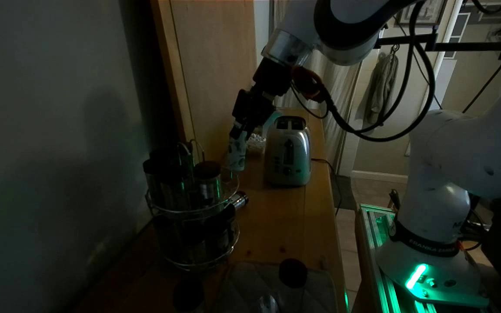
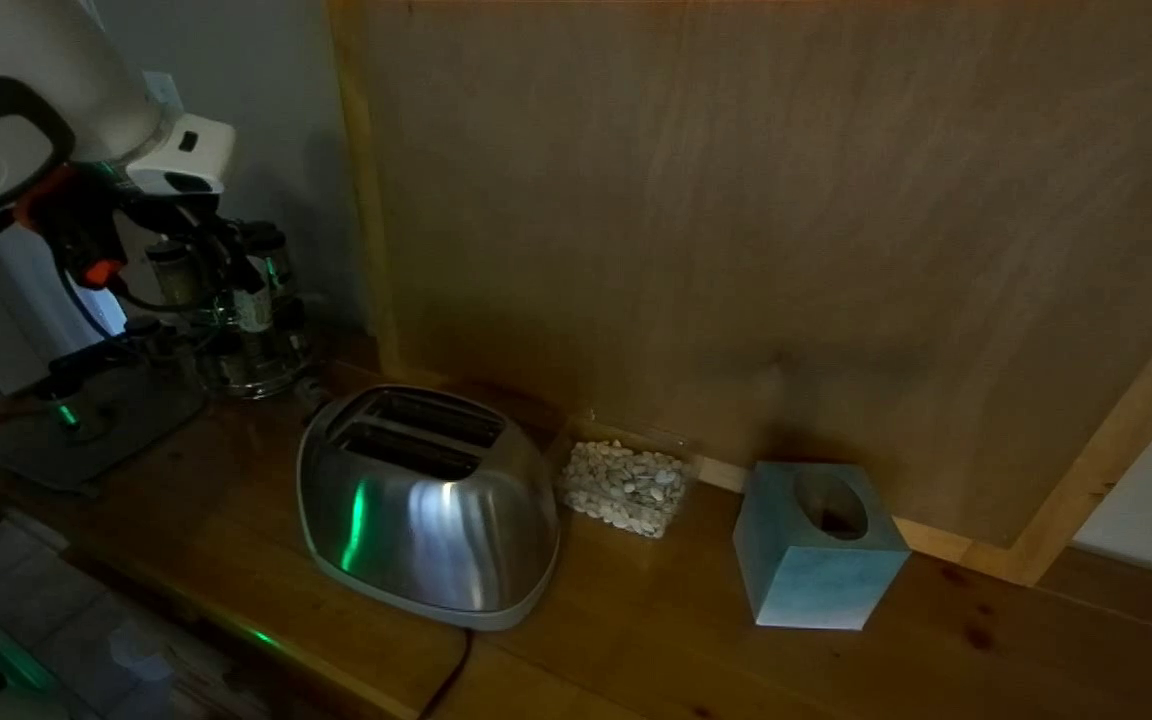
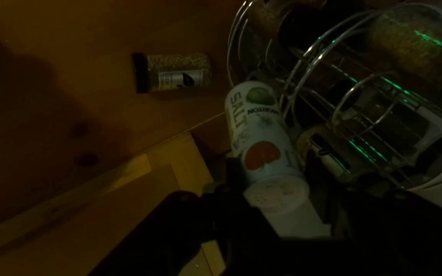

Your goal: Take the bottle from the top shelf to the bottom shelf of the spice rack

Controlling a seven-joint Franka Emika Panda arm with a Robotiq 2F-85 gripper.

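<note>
Since the gripper (image 1: 238, 132) was clamped on the Morton salt shaker (image 3: 261, 128), held up beside the wire spice rack (image 3: 319, 57) near its top shelf (image 1: 202, 211), lifting seemed done, while lowering, bottom-shelf (image 1: 232, 249) placement and release remained.
</note>
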